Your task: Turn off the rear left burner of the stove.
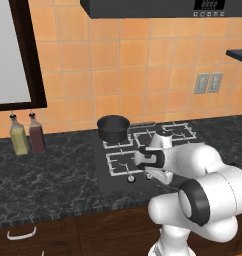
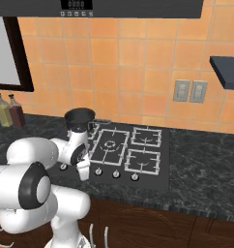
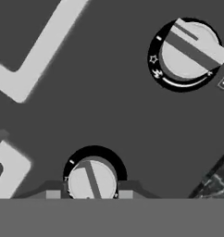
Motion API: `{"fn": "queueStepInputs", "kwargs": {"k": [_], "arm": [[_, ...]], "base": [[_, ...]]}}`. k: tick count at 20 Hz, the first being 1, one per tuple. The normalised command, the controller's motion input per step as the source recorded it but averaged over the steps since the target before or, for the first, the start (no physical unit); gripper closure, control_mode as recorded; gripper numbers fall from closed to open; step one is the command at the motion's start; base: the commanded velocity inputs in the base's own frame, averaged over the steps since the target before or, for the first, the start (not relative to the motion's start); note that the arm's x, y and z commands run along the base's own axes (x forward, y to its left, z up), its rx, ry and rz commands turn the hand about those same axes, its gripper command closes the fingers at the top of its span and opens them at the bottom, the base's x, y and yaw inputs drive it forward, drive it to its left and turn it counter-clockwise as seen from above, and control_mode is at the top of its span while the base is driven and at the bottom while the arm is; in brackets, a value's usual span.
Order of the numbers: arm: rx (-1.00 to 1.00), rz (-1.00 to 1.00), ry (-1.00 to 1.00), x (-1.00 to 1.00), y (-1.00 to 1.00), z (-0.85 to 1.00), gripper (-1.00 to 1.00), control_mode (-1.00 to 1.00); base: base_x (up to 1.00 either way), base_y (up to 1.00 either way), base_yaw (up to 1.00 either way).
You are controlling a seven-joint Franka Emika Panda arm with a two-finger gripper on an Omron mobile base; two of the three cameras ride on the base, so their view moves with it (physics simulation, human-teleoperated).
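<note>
Silver knob (image 3: 92,180) sits between the fingertips (image 3: 52,194) of the gripper (image 3: 89,194), jaws open either side, not visibly clamped; close squarely before rotating to off.

Stove (image 1: 105,177): flat black glass cooktop set into the dark marbled counter, grey square grates, row of small silver round knobs along its front edge. Rear left burner (image 1: 117,143): small grey square grate, largely covered by a dark pot (image 1: 113,127) standing on it. No flame can be made out.
</note>
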Motion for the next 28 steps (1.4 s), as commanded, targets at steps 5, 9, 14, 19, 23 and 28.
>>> {"fn": "queueStepInputs", "kwargs": {"k": [5, 9, 14, 19, 23, 28], "arm": [[0.06, -0.72, 0.02, 0.0, 0.0, -0.06, 1.0, -1.0], [0.08, -0.74, 0.07, 0.0, -0.01, -0.07, 1.0, -1.0], [0.09, -0.79, 0.08, 0.0, -0.09, -0.1, 1.0, -1.0], [0.1, -0.83, 0.1, 0.0, -0.11, -0.13, 1.0, -1.0], [0.07, -0.87, 0.09, 0.02, -0.12, -0.18, 1.0, -1.0], [0.07, -0.89, 0.09, 0.01, -0.08, -0.17, 1.0, -1.0]], "base": [[0.0, 0.0, 0.0], [0.0, 0.0, 0.0], [0.0, 0.0, 0.0], [0.0, 0.0, 0.0], [0.0, 0.0, 0.0], [0.0, 0.0, 0.0]]}}
